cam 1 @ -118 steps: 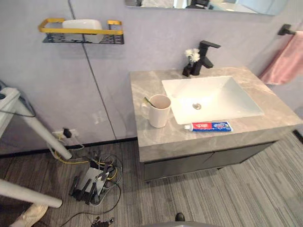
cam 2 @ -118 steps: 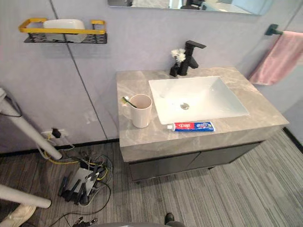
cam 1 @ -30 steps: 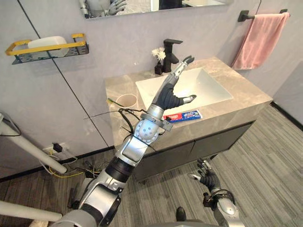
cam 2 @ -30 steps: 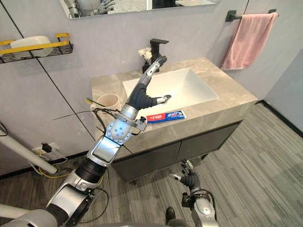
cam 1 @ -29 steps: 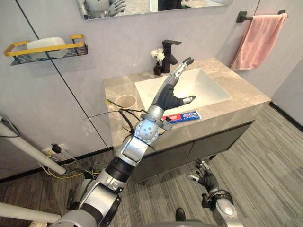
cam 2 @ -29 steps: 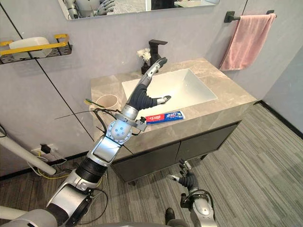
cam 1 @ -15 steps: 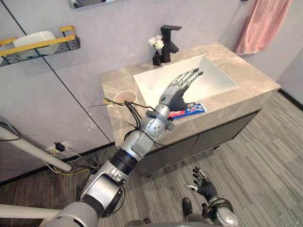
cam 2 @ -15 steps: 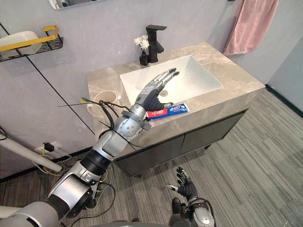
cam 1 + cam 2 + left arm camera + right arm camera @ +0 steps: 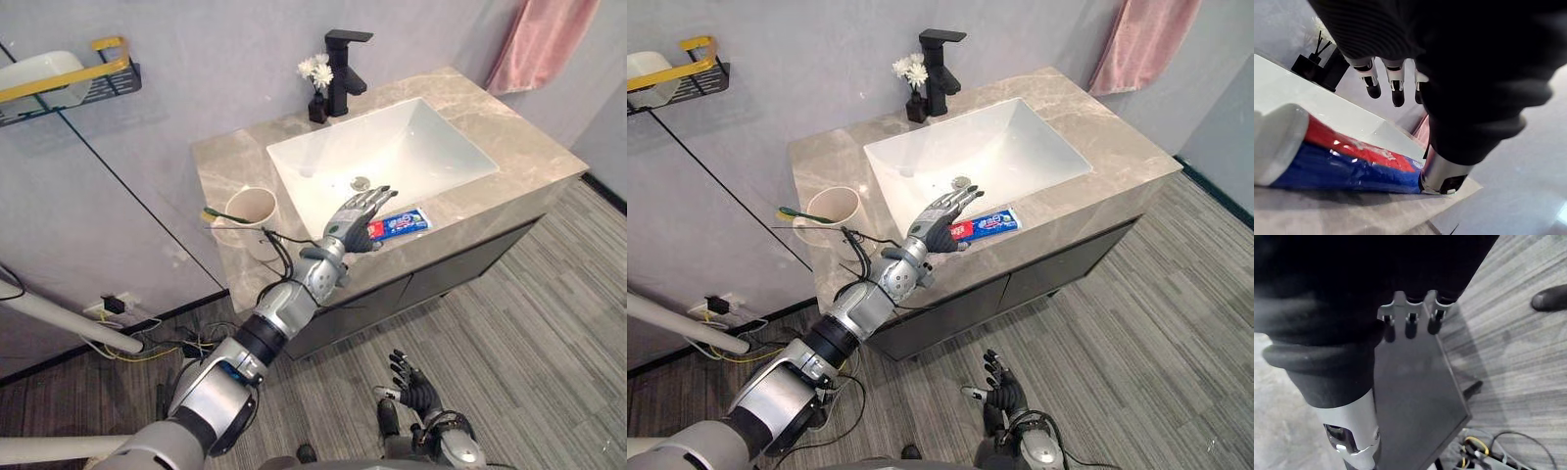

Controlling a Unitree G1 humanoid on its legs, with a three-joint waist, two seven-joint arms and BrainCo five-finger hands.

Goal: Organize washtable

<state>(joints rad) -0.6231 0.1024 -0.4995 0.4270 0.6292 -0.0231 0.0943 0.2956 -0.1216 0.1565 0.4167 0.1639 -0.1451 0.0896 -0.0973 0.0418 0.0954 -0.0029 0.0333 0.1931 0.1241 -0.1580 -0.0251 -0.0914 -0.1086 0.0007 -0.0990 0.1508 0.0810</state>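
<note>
A red and blue toothpaste tube [image 9: 400, 223] lies on the front strip of the grey marble counter [image 9: 225, 166], just before the white sink [image 9: 387, 152]. My left hand [image 9: 355, 216] hangs open over the tube's left end, its fingers [image 9: 1396, 91] straight and its thumb [image 9: 1442, 177] close by the tube [image 9: 1332, 157]. I cannot tell if it touches the tube. A pale cup [image 9: 249, 210] holding a green toothbrush [image 9: 221, 213] stands at the counter's left. My right hand [image 9: 412, 378] is open, low down in front of the cabinet.
A black faucet [image 9: 344, 57] and a small vase of white flowers [image 9: 315, 76] stand behind the sink. A pink towel [image 9: 542, 39] hangs at the right. A yellow and black wall shelf [image 9: 61, 78] is at the left. Loose cables [image 9: 127, 338] lie on the floor.
My left hand has come up and across to the tube's left end on the front of the counter. The camera has shifted. The tube and cup have not moved.
</note>
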